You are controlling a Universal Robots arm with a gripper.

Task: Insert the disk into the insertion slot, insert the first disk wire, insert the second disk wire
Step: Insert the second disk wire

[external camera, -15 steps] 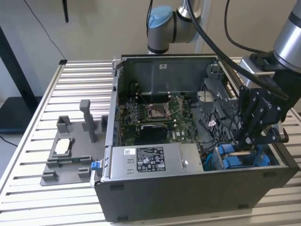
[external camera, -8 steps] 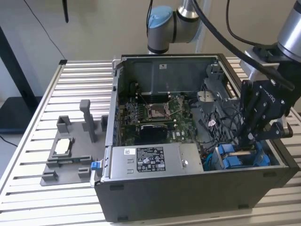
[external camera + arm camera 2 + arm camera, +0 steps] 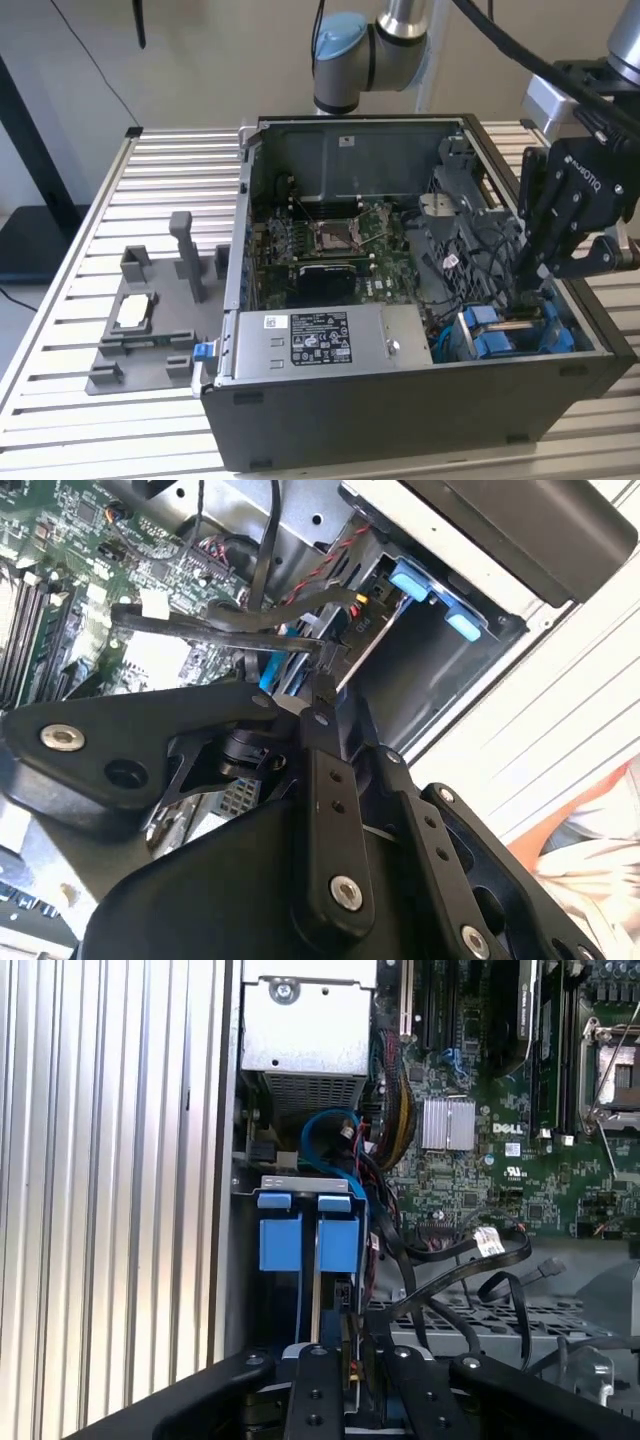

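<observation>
Your arm (image 3: pixel 372 45) reaches in from above at the far side of the scene, its grey-and-blue joint bent toward the exterior view's right. The black wrist assembly (image 3: pixel 580 190) hangs at that right side, tilted, with the gripper (image 3: pixel 527 283) pointing steeply downward. In both wrist views, your gripper's black linkage bars (image 3: pixel 330 810) converge toward the tips, the fingers (image 3: pixel 316 1380) drawn close together and running nearly parallel.
</observation>
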